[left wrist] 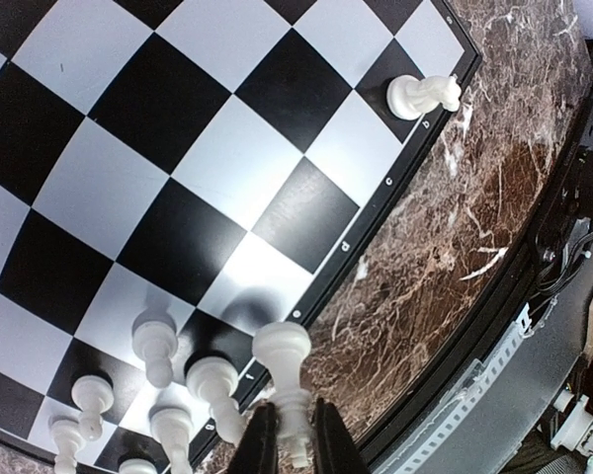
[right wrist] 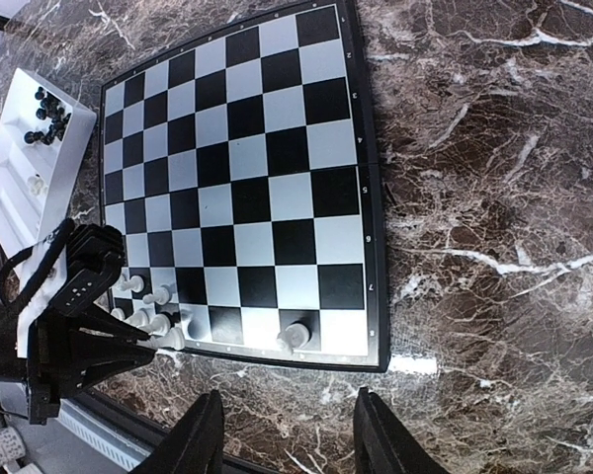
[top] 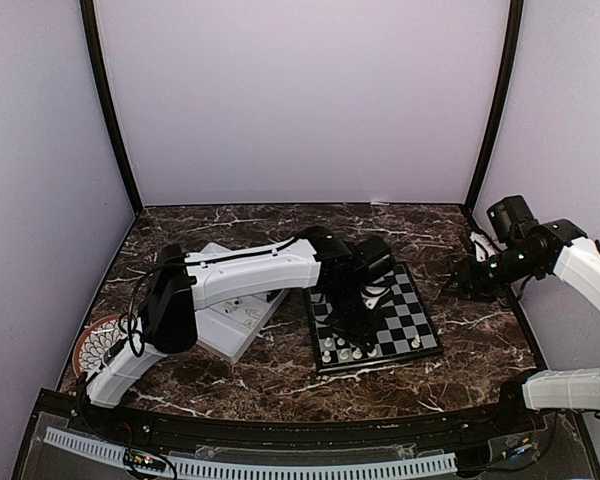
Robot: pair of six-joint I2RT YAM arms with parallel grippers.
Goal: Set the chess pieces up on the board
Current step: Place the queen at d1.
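Note:
The board [top: 412, 322] lies on the marble table; it also shows in the left wrist view [left wrist: 237, 148] and the right wrist view [right wrist: 277, 138]. My left gripper [left wrist: 289, 439] is shut on a white chess piece [left wrist: 285, 360], holding it by its top above the board's near edge. Several white pieces [left wrist: 158, 346] stand at the board's near-left corner, and a white knight [left wrist: 423, 96] stands further along the near row. My right gripper [right wrist: 287, 434] is open and empty, off the board's right side [top: 460, 285]. Black pieces [right wrist: 47, 123] lie in the white tray [right wrist: 20, 188].
The white divided tray [top: 242, 325] sits left of the board under my left arm. A round patterned plate [top: 98, 345] is at the far left. A black rail [top: 280, 430] runs along the table's near edge.

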